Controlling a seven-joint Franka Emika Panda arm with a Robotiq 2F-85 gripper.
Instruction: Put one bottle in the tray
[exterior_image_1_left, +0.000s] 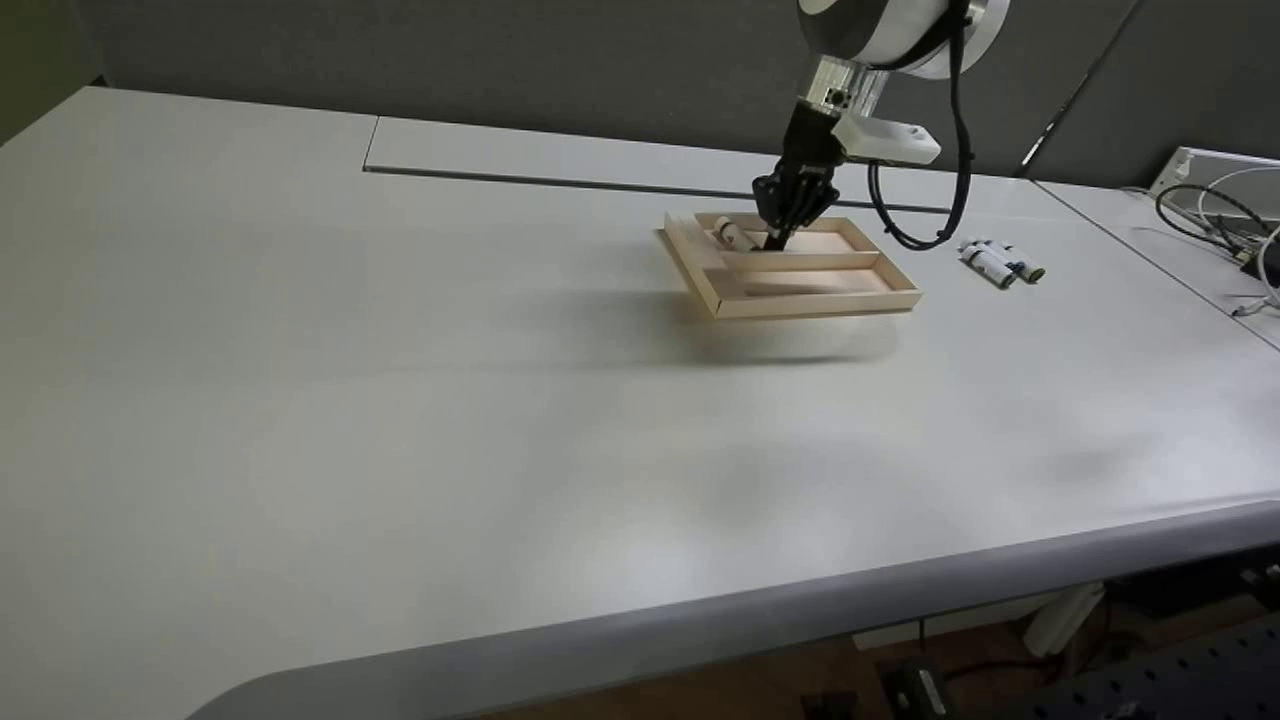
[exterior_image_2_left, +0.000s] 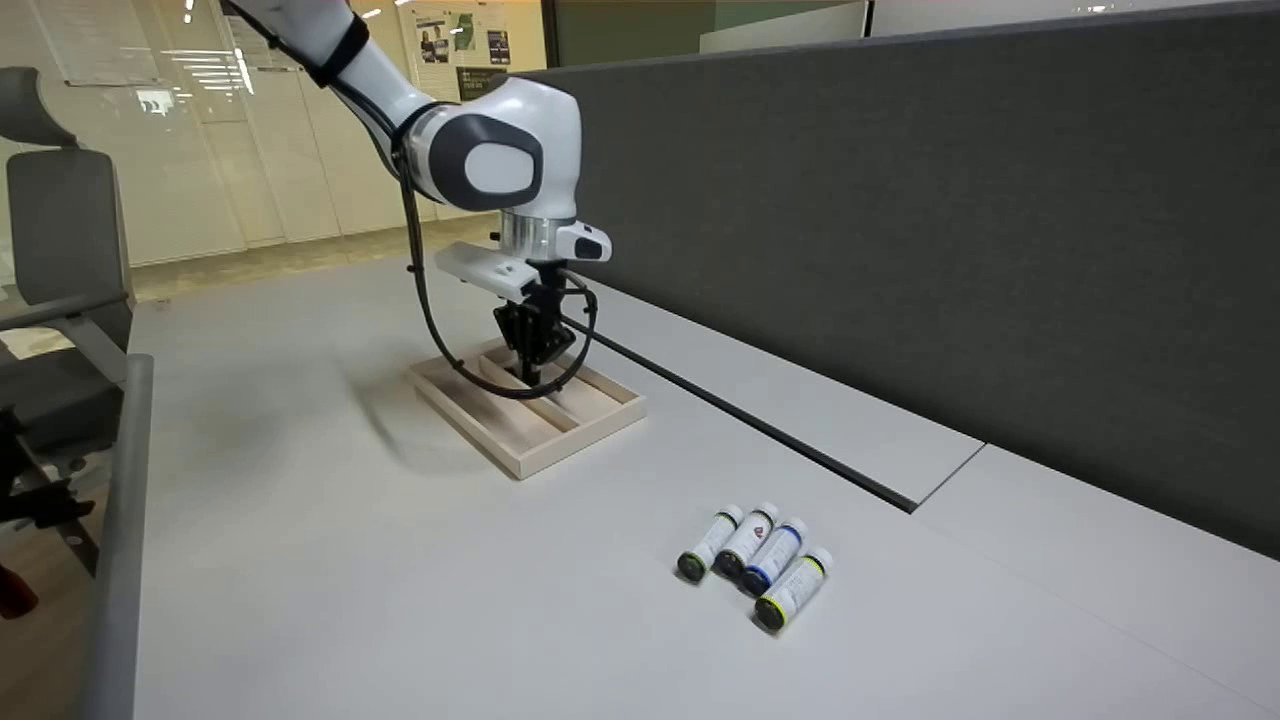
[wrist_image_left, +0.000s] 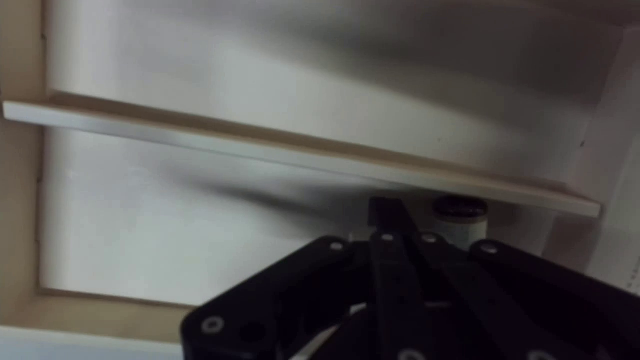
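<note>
Tray (exterior_image_1_left: 820, 304), bottle (exterior_image_1_left: 735, 235) inside, pincer (exterior_image_1_left: 775, 242) beside it

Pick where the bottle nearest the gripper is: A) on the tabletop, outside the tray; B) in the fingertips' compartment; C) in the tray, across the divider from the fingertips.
B: in the wrist view, the bottle and gripper share one side of the divider in the tray.
</note>
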